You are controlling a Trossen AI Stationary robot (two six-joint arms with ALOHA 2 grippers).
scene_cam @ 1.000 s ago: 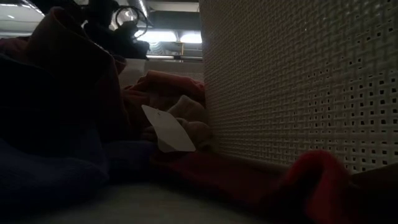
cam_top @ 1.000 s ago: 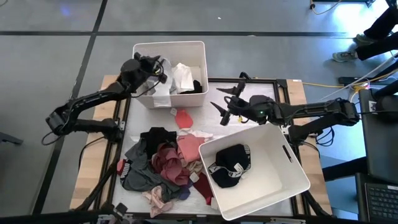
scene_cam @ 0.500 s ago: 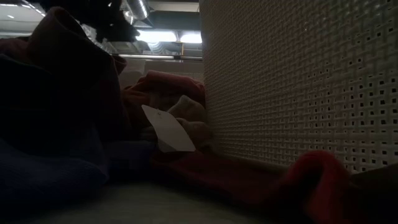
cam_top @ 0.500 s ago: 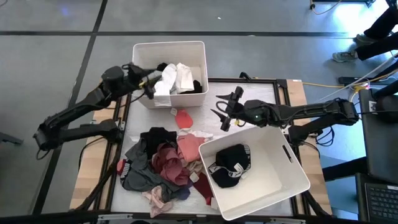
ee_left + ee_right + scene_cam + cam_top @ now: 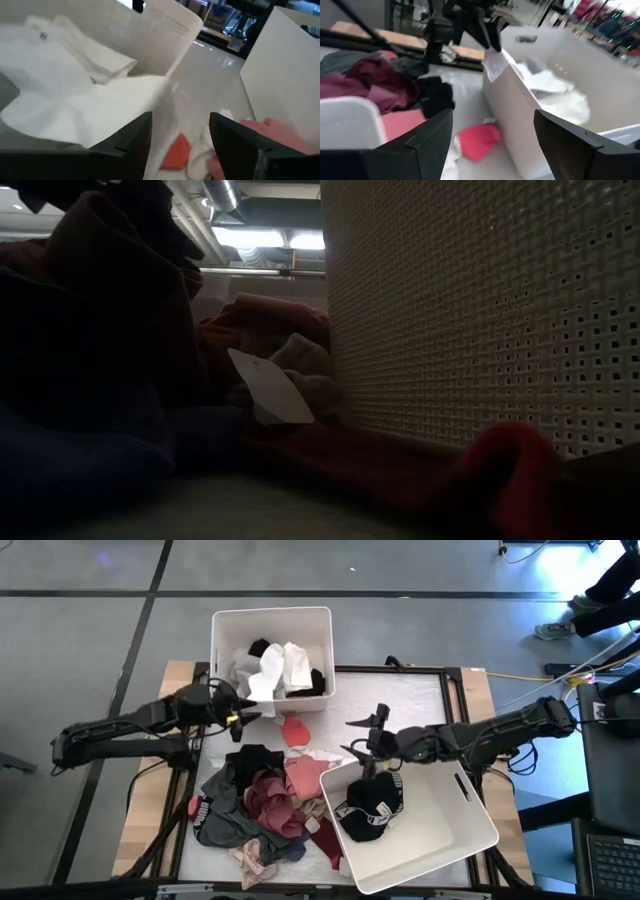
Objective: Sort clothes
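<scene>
A pile of clothes (image 5: 262,805) in black, grey, maroon and pink lies on the table's near left. A red piece (image 5: 294,730) lies alone beyond it. White and black garments (image 5: 283,665) fill the far bin (image 5: 225,625), and one white piece (image 5: 262,683) hangs over its near wall. My left gripper (image 5: 250,718) stands open just near of that bin's left corner, with nothing between its fingers (image 5: 131,145). My right gripper (image 5: 362,745) hovers open over the far left corner of the near bin (image 5: 470,830), which holds a black garment (image 5: 370,805).
The near bin's perforated wall (image 5: 480,310) stands close beside the pile, with a white tag (image 5: 268,388) among the clothes. The table's far right part (image 5: 400,690) is bare white surface. A person's legs (image 5: 610,585) show off the table at the far right.
My left gripper has drawn back from over the far bin toward the table's near left and tipped more level; a white garment now hangs over the bin's near wall. My right gripper has come toward the near edge, over the near bin's corner.
</scene>
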